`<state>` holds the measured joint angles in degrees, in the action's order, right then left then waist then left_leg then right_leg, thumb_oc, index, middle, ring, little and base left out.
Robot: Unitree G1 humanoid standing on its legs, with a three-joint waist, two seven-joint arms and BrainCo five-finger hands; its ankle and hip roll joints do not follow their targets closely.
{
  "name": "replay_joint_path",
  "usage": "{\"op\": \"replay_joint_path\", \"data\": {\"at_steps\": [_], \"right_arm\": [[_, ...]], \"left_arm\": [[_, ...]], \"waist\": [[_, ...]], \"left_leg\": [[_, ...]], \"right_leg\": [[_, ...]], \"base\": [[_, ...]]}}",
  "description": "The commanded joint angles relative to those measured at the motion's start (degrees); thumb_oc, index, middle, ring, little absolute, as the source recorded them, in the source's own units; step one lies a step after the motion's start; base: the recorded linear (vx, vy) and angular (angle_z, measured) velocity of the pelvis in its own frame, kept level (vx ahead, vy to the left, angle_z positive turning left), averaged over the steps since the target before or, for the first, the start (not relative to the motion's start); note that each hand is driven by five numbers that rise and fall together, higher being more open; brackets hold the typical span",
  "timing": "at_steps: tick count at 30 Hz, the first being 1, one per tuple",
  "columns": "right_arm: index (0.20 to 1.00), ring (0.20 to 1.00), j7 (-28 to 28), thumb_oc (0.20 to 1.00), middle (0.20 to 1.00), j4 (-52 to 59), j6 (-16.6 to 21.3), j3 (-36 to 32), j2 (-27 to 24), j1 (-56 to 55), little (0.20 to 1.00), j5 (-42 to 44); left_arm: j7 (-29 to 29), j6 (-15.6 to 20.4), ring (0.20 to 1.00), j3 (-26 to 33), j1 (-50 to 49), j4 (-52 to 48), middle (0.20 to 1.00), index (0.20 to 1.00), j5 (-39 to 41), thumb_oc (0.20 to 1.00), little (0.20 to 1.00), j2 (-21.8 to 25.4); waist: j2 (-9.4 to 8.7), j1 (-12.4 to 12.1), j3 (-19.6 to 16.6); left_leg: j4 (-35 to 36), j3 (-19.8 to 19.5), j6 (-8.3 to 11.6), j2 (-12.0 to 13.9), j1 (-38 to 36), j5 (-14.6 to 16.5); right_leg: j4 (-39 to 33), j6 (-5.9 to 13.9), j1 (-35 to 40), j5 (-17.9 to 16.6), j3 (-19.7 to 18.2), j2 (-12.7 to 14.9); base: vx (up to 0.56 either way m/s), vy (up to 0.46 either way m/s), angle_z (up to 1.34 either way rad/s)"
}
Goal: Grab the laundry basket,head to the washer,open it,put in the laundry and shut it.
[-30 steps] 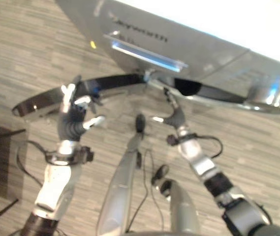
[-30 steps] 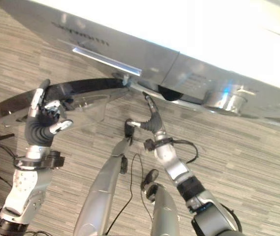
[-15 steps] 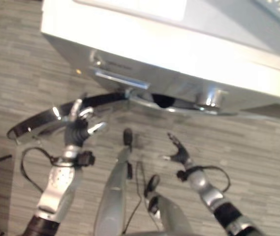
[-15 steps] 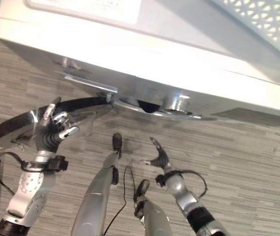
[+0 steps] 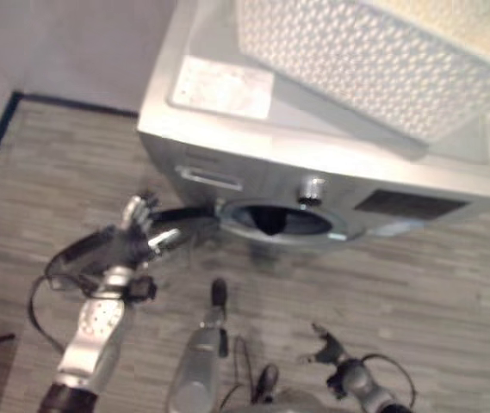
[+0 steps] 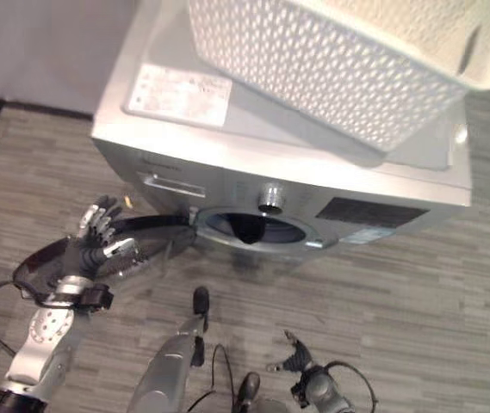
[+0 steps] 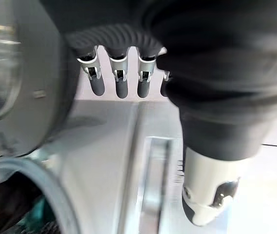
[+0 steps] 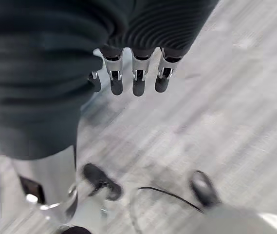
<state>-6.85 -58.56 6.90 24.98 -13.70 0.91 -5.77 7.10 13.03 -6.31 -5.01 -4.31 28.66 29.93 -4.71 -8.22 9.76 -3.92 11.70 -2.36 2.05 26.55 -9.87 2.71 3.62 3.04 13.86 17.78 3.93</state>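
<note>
Washer (image 6: 227,185) door (image 6: 81,249) stands swung open to the left, left hand (image 6: 98,237) at its rim, fingers relaxed and apart. Laundry basket (image 6: 331,69) rests atop the washer, far-right of both hands. Right hand (image 6: 296,357) hangs low, fingers loose, empty.

Left hand (image 6: 98,245), right hand (image 6: 297,354) (both relaxed)

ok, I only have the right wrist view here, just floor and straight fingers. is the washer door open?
Observer: Yes. The washer door stands open, out to the robot's left.
Operator: Left hand?
Observer: The left hand is up at the open door with its fingers straight. I can't tell whether it is touching.
Operator: Basket?
Observer: The laundry basket sits on top of the washer, in neither hand. The right hand is low over the floor.
</note>
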Motion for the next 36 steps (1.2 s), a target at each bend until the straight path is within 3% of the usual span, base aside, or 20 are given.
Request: {"op": "replay_joint_path", "data": {"at_steps": [1, 5, 7, 11, 14, 16, 17, 18, 20, 21, 25, 26, 27, 28, 29, 30, 33, 35, 36], "right_arm": [[1.0, 1.0, -0.08, 1.0, 1.0, 1.93, -0.19, -0.21, -1.53, -1.75, 1.0, -1.02], [1.0, 1.0, 0.38, 1.0, 1.0, -1.19, -0.95, 0.24, -0.12, -2.2, 1.0, -1.89], [1.0, 1.0, 0.0, 1.0, 1.0, -2.08, -1.17, 0.48, 0.09, -1.33, 1.0, -2.26], [1.0, 1.0, -0.23, 1.0, 1.0, -2.8, -1.09, 1.33, -0.22, 0.37, 1.0, -3.0], [1.0, 1.0, -0.68, 1.0, 1.0, -0.35, -0.96, 0.9, -1.72, 1.17, 1.0, -2.89], [1.0, 1.0, -0.55, 1.0, 1.0, 1.21, -1.06, 0.97, -2.37, 1.45, 1.0, -2.92], [1.0, 1.0, -0.34, 1.0, 1.0, 2.43, -1.17, 1.21, -2.97, 1.52, 1.0, -3.15], [1.0, 1.0, 0.04, 1.0, 1.0, 3.24, -1.35, 1.66, -3.68, 1.07, 1.0, -3.72], [1.0, 1.0, 0.15, 1.0, 1.0, 2.36, -1.63, 1.27, -3.99, 0.71, 1.0, -3.73], [1.0, 1.0, 0.08, 1.0, 1.0, 1.48, -1.84, 0.88, -3.95, 0.44, 1.0, -3.54], [1.0, 1.0, 0.04, 1.0, 1.0, 1.44, -1.79, 0.85, -3.9, 0.47, 1.0, -3.54], [1.0, 1.0, 0.11, 1.0, 1.0, -2.82, -2.45, -0.62, -2.95, 0.39, 1.0, -2.83], [1.0, 1.0, 0.13, 1.0, 1.0, -4.4, -2.56, -1.09, -2.52, 0.5, 1.0, -2.53], [1.0, 1.0, 0.25, 1.0, 1.0, -5.23, -2.66, -1.39, -2.23, 0.49, 1.0, -2.41], [1.0, 1.0, 0.24, 1.0, 1.0, -5.24, -2.65, -1.41, -2.23, 0.52, 1.0, -2.41], [1.0, 1.0, 0.22, 1.0, 1.0, -7.14, -3.08, -2.27, -1.49, 0.63, 1.0, -1.98], [1.0, 1.0, -0.05, 1.0, 1.0, -9.1, -3.89, -3.64, -0.4, 0.89, 1.0, -0.87], [1.0, 1.0, -0.05, 1.0, 1.0, -9.14, -3.88, -3.69, -0.37, 0.93, 1.0, -0.87], [1.0, 1.0, 0.07, 1.0, 1.0, -10.05, -4.26, -4.53, 0.19, 1.19, 1.0, -0.12]], "left_arm": [[-1.18, 1.05, 1.0, 1.05, -0.32, -0.82, 1.0, 1.0, -2.58, 1.0, 1.0, -0.6], [-2.6, -0.58, 1.0, -0.2, -1.98, -0.1, 1.0, 1.0, -3.68, 1.0, 1.0, -2.09], [-3.01, -0.94, 1.0, -0.51, -2.37, 0.25, 1.0, 1.0, -3.53, 1.0, 1.0, -2.82], [-3.83, -1.49, 1.0, -1.49, -2.68, 1.18, 1.0, 1.0, -4.08, 1.0, 1.0, -4.03], [-3.88, -1.99, 1.0, -2.54, -2.56, 2.74, 1.0, 1.0, -4.72, 1.0, 1.0, -5.18], [-3.73, -2.01, 1.0, -2.68, -1.97, 3.16, 1.0, 1.0, -4.74, 1.0, 1.0, -5.4], [-3.73, -1.94, 1.0, -2.94, -1.54, 3.67, 1.0, 1.0, -4.52, 1.0, 1.0, -5.74], [-3.86, -2.04, 1.0, -3.23, -1.66, 3.72, 1.0, 1.0, -4.62, 1.0, 1.0, -6.26], [-4.2, -2.1, 1.0, -3.8, -1.3, 4.28, 1.0, 1.0, -4.57, 1.0, 1.0, -6.92], [-4.27, -2.18, 1.0, -3.99, -1.21, 4.49, 1.0, 1.0, -4.63, 1.0, 1.0, -6.98], [-4.27, -2.15, 1.0, -4.02, -1.17, 4.48, 1.0, 1.0, -4.64, 1.0, 1.0, -6.95], [-4.48, -2.53, 1.0, -4.11, -1.59, 4.85, 1.0, 1.0, -4.2, 1.0, 1.0, -7.69], [-4.7, -2.62, 1.0, -4.21, -1.73, 4.97, 1.0, 1.0, -4.16, 1.0, 1.0, -7.89], [-4.91, -2.69, 1.0, -4.27, -1.76, 5.0, 1.0, 1.0, -4.16, 1.0, 1.0, -7.93], [-4.91, -2.69, 1.0, -4.27, -1.73, 5.0, 1.0, 1.0, -4.16, 1.0, 1.0, -7.93], [-5.42, -2.96, 1.0, -4.79, -1.71, 4.92, 1.0, 1.0, -3.77, 1.0, 1.0, -8.31], [-6.08, -3.33, 1.0, -6.11, -0.24, 5.45, 1.0, 1.0, -3.33, 1.0, 1.0, -8.4], [-6.08, -3.31, 1.0, -6.16, -0.16, 5.51, 1.0, 1.0, -3.32, 1.0, 1.0, -8.39], [-6.64, -3.52, 1.0, -6.59, 0.36, 5.41, 1.0, 1.0, -3.53, 1.0, 1.0, -8.35]], "waist": [[1.78, -0.9, -1.62], [2.46, -1.5, -2.45], [3.49, -2.26, -2.38], [4.32, -2.9, -2.27], [5.12, -3.03, -1.74], [4.97, -2.86, -1.2], [4.44, -2.46, -0.88], [3.28, -1.65, -0.81], [1.69, -0.63, -1.2], [1.33, -0.17, -1.48], [1.56, -0.17, -1.26], [1.51, 1.43, -4.14], [1.78, 1.78, -4.38], [2.21, 2.3, -4.96], [2.07, 2.35, -4.98], [3.4, 3.58, -6.24], [4.34, 4.29, -7.53], [4.25, 4.23, -7.46], [4.3, 4.22, -7.7]], "left_leg": [[5.4, -3.97, 5.31, 3.26, -4.35, -3.07], [5.98, -5.24, 5.91, 4.47, -7.44, -4.7], [6.09, -5.18, 5.99, 5.75, -7.32, -7.22], [7.35, -5.72, 7.84, 6.97, -7.66, -9.96], [6.09, -4.85, 10.69, 8.39, -6.89, -13.69], [3.29, -4.9, 11.02, 8.59, -6.32, -13.7], [-0.17, -4.85, 10.35, 8.74, -6.35, -11.93], [-4.72, -5.8, 8.37, 8.38, -7.33, -7.23], [-11.98, -8.38, 7.75, 8.67, -8.86, -0.62], [-14.67, -8.93, 7.46, 9.3, -9.81, 1.27], [-14.97, -8.37, 6.71, 9.45, -9.17, 0.36], [-17.74, -13.31, 6.74, 9.14, -19.13, 6.94], [-18.19, -14.02, 6.99, 8.68, -20.85, 8.12], [-17.1, -13.93, 7.09, 8.62, -22.7, 10.08], [-16.85, -13.91, 7.0, 8.41, -22.64, 9.76], [-11.16, -11.53, 7.07, 8.36, -27.37, 13.31], [-5.15, -9.83, 6.81, 6.67, -29.7, 15.93], [-4.77, -9.76, 6.72, 6.53, -29.95, 15.75], [-2.59, -8.96, 5.88, 5.05, -31.08, 17.87]], "right_leg": [[3.93, -2.08, -3.45, 1.09, -0.7, -1.83], [4.22, -3.37, -0.37, 2.19, -1.19, -3.51], [3.39, -3.79, 0.43, 1.29, -0.8, -4.89], [0.72, -4.12, 2.02, 0.54, -0.88, -6.39], [-2.58, -4.3, 3.5, -1.02, 0.21, -6.98], [-2.91, -4.54, 3.35, -1.65, 0.47, -6.69], [-3.15, -4.62, 2.89, -2.51, 0.74, -5.94], [-3.47, -4.45, 2.23, -4.08, 1.16, -4.32], [-3.96, -4.21, 2.15, -5.0, 0.64, -2.32], [-4.18, -4.02, 1.9, -5.63, 1.0, -1.71], [-4.09, -4.08, 1.45, -6.51, 1.9, -1.65], [-3.51, -2.32, -0.09, -8.93, 0.87, 0.21], [-3.36, -1.96, -0.03, -9.3, 0.78, 0.66], [-3.13, -1.65, -0.12, -9.36, 0.78, 0.93], [-3.17, -1.61, -0.24, -9.53, 0.83, 1.13], [-2.07, -0.92, -0.97, -9.85, 1.07, 1.81], [-1.36, 0.42, -1.72, -11.46, 1.71, 4.05], [-1.33, 0.52, -1.68, -11.47, 1.68, 4.19], [-1.02, 1.54, -2.05, -12.71, 1.74, 5.89]], "base": [[-0.05, -0.034, -0.02], [-0.11, -0.053, 0.05], [-0.21, -0.044, 0.07], [-0.15, -0.066, 0.03], [-0.21, -0.047, 0.05], [-0.19, -0.021, 0.18], [-0.23, -0.011, 0.14], [-0.24, -0.04, 0.09], [-0.13, -0.004, -0.05], [-0.15, 0.062, -0.28], [-0.05, 0.079, 0.03], [-0.02, 0.323, 0.45], [-0.01, 0.388, 0.32], [-0.01, 0.151, -0.03], [0.02, 0.245, -0.18], [0.01, 0.18, -0.2], [-0.03, 0.317, 0.28], [-0.02, 0.138, 0.49], [-0.03, 0.161, 0.57]]}}
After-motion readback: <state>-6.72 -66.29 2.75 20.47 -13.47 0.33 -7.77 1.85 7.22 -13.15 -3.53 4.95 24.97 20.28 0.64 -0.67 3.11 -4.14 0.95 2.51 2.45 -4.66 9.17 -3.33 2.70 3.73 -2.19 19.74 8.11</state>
